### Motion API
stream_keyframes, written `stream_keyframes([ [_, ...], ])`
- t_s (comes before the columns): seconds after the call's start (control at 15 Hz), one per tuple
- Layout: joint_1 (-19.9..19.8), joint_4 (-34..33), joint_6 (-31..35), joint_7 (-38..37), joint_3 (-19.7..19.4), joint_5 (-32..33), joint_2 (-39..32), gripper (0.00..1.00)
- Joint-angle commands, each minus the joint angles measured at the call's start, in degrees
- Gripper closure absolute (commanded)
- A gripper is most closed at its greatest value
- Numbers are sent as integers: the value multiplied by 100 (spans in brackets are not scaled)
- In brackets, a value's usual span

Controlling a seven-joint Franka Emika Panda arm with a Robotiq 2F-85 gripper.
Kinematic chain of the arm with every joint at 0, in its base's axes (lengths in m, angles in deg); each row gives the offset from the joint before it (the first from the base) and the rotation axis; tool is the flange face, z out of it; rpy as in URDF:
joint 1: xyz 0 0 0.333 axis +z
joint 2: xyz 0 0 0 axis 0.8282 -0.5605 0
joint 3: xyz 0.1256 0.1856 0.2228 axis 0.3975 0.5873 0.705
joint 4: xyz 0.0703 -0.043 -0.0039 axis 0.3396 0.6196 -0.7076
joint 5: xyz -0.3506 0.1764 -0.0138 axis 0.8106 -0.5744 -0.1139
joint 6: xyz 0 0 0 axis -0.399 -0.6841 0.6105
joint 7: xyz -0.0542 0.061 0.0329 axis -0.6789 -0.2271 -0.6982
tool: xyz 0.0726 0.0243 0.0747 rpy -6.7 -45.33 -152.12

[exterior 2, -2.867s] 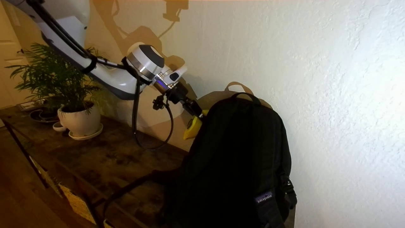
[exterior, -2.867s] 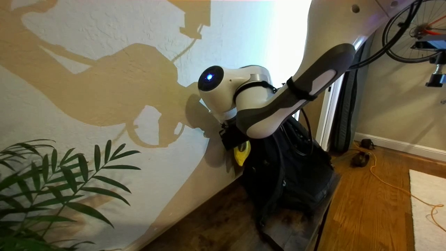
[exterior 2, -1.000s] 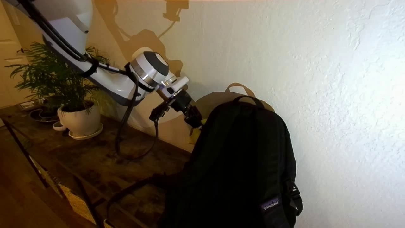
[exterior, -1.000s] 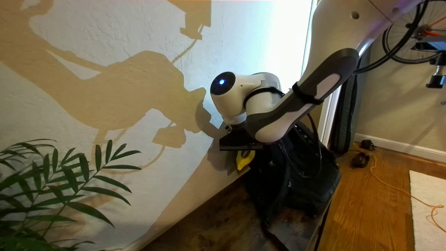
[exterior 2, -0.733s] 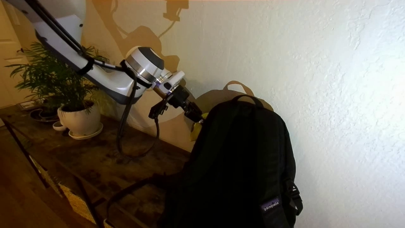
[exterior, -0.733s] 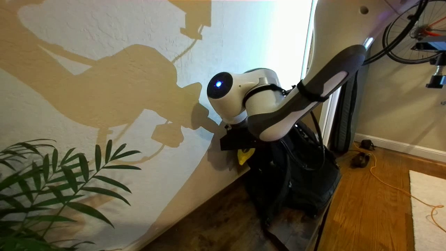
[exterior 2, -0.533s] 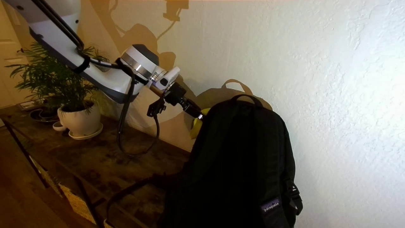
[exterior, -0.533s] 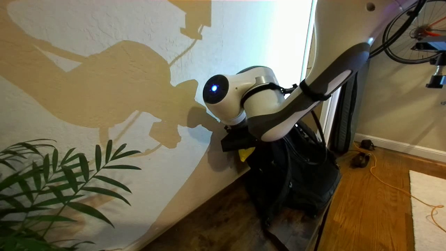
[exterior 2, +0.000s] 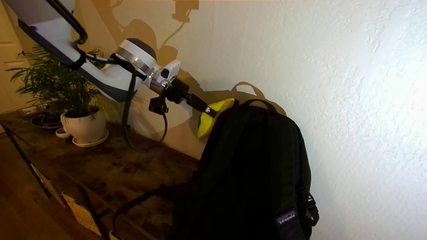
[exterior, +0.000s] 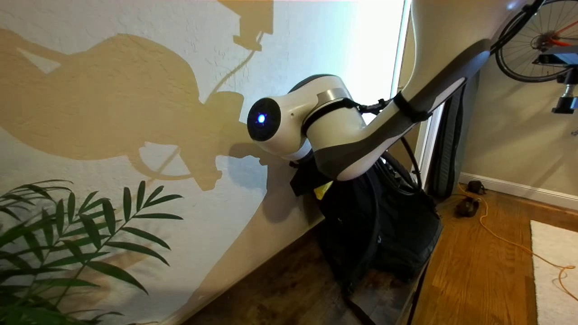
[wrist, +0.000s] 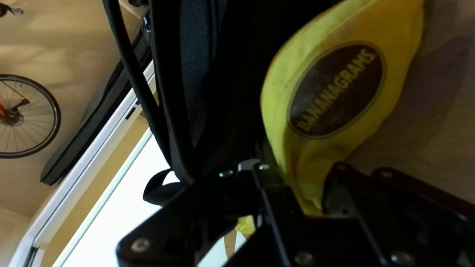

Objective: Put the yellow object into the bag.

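Near the middle of the frame in an exterior view, the tool is clamped on the yellow pouch, 2 dark fingers pinching it. The pouch is held beside the black bag, by its upper left edge; whether they touch, I can't tell. A potted plant stands on the table at left

We've got a wrinkled, cloth-looking yellow pouch, matt black fabric backpack, smooth, glossy white arm shell, rough-textured wall, lightly glossy wood floor, mottled wood-look tabletop, smooth ceramic-looking pot.
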Motion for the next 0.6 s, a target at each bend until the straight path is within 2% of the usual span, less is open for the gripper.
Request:
stream_keyframes([
  [0.0, -266, 68, -397, 594, 358, 334, 209, 93],
  [0.27, -444, -25, -561, 1010, 508, 454, 110, 93],
  [0.53, -746, -232, -337, 1346, 695, 337, -16, 93],
])
